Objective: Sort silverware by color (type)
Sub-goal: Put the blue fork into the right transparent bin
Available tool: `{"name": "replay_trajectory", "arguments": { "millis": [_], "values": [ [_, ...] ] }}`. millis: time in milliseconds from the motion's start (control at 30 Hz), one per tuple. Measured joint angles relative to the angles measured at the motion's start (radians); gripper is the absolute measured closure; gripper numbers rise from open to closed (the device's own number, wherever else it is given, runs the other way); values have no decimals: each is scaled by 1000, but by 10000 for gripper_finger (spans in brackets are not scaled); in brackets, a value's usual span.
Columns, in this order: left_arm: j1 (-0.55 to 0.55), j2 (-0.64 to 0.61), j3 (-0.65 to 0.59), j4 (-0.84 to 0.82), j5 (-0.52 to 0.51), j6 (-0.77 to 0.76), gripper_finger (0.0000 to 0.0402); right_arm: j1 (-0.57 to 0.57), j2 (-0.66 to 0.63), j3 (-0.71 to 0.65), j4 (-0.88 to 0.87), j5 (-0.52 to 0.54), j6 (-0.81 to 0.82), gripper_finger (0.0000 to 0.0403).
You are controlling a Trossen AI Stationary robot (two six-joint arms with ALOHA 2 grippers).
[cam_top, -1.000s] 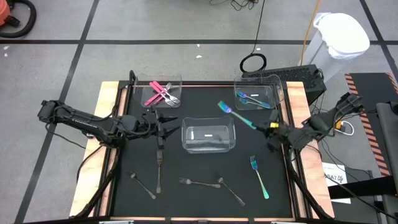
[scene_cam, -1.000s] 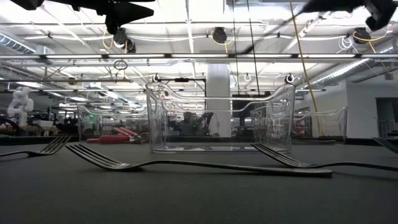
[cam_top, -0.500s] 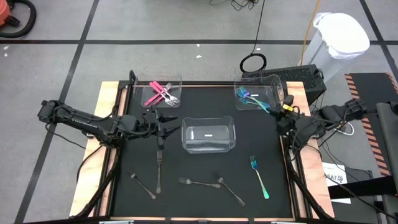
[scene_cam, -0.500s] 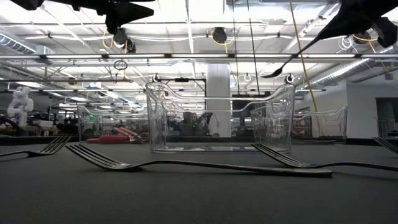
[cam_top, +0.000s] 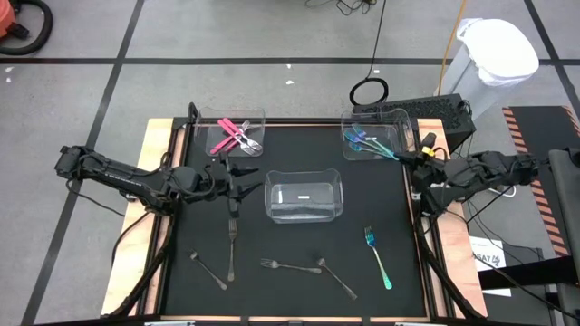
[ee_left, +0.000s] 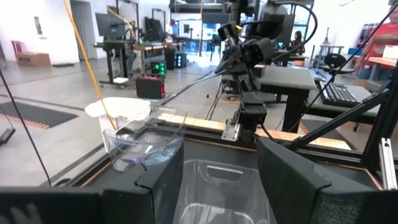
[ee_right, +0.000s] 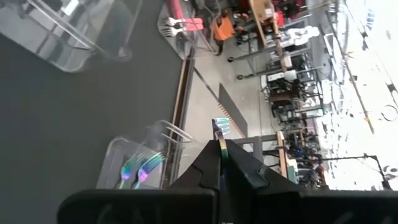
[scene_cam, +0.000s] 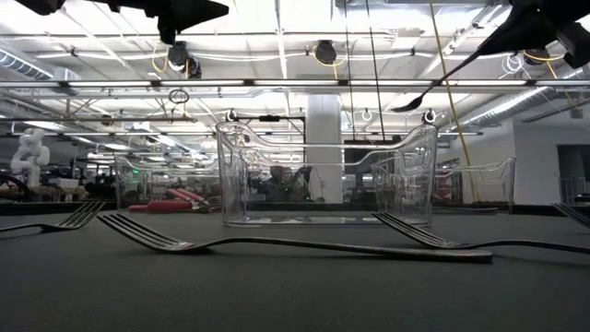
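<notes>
Nearest the table's front edge, on the matte black mat [cam_top: 299, 244]: four plain grey metal pieces [cam_top: 299, 267], thin and dull. One grey fork [cam_top: 232, 244] lies with its long axis running front to back, tines toward the far side; the others lie slanted or crosswise. To their right, an iridescent blue-teal fork [cam_top: 377, 257], glossy, long axis near front-to-back, tines pointing away.

Mid-table: clear plastic bin [cam_top: 304, 196], rounded rectangle. Left gripper [cam_top: 252, 175] hovers just left of it, above the grey fork's tines, fingers spread, nothing between them.

Far left: clear bin [cam_top: 229, 134] holding pink-handled pieces [cam_top: 233, 136], lying diagonally.

Far right: clear bin [cam_top: 373, 138] with blue-teal pieces [cam_top: 361, 140] inside. Right gripper [cam_top: 419, 165] sits at that bin's near right corner, fingers pressed together on a slim blue-teal utensil [cam_top: 390, 152]; its long axis slants from the gripper toward the bin, free end over the bin.
</notes>
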Motion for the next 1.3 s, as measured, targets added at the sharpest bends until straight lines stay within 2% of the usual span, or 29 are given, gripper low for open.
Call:
{"name": "replay_trajectory", "arguments": {
  "millis": [267,367,533,733,867,1000,1300],
  "values": [
    [0,0,0,86,0,69,199,-57,-16,0,16,4,-17,402],
    [0,0,0,133,0,102,199,-82,-7,0,95,6,-20,402],
    [4,0,0,191,0,164,199,-135,63,0,218,34,-64,402],
    [41,0,0,202,4,174,199,-244,154,0,227,14,-71,402],
    [79,0,0,209,65,173,199,-341,192,0,243,-82,-76,402],
    [110,0,0,229,134,165,199,-453,233,0,261,-235,-128,402],
    [121,0,0,218,156,165,199,-712,257,0,221,-517,-199,402]
  ]
}}
